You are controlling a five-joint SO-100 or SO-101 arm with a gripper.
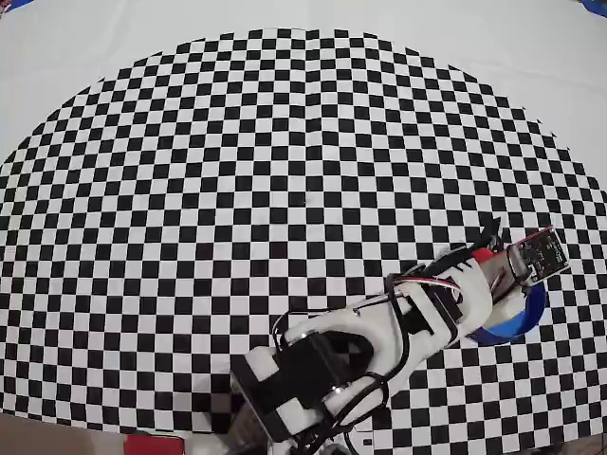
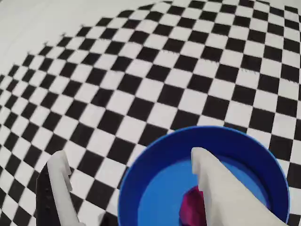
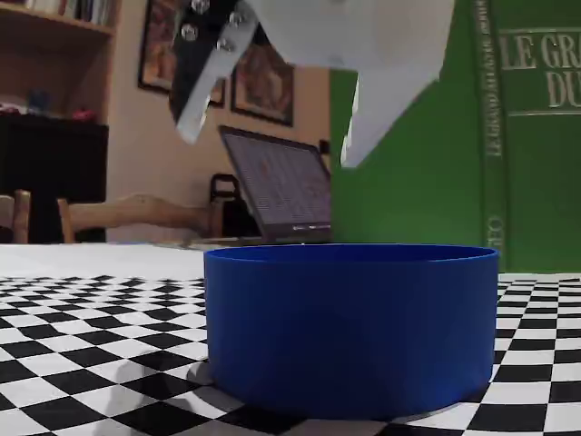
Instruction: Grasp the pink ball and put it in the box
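Observation:
The pink ball point(image 2: 190, 208) lies inside the box point(image 2: 141, 175), a round blue tub, and my white right finger point(image 2: 221, 188) partly covers it in the wrist view. My gripper point(image 2: 130, 155) is open: one finger is over the tub and the other is outside its rim, over the checkered mat. In the fixed view the gripper point(image 3: 268, 145) hangs open above the box point(image 3: 349, 327), whose wall hides the ball. From overhead, the arm covers most of the box point(image 1: 520, 318), the gripper point(image 1: 503, 275) is over it and the ball is hidden.
The black-and-white checkered mat point(image 1: 285, 142) spreads wide to the left of and beyond the box. In the fixed view a tall green book point(image 3: 454, 136) and a laptop point(image 3: 281, 191) stand behind the box.

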